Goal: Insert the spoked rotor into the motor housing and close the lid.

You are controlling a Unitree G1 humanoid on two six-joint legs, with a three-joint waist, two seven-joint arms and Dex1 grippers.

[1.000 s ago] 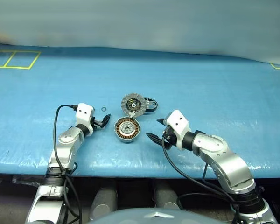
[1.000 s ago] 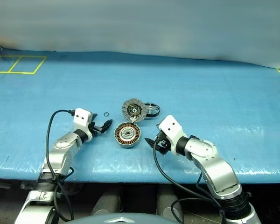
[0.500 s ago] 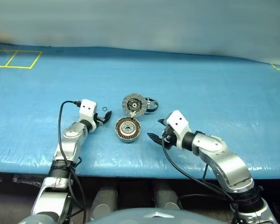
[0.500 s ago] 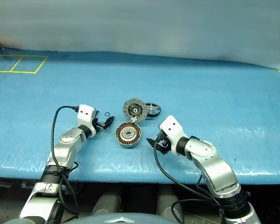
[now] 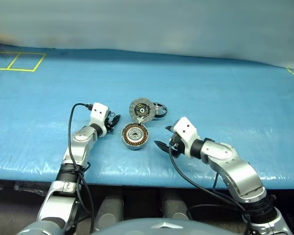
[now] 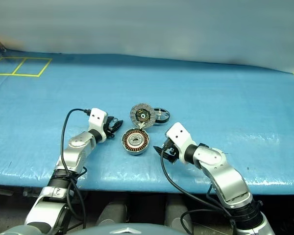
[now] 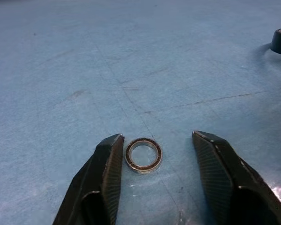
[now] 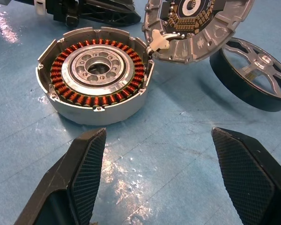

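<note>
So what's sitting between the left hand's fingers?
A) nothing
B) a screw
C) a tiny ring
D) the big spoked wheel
C: the left wrist view shows a tiny ring lying on the blue mat between the left hand's open fingers, close beside one.

motor housing [image 8: 96, 79] windings exposed, lid [image 8: 196, 26] hinged open, spoked rotor [image 8: 253, 75] beside

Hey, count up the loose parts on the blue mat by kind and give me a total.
Motor housing with its hinged lid open: 1
Spoked rotor: 1
Small metal ring between the left gripper's fingers: 1
Total: 3
</note>
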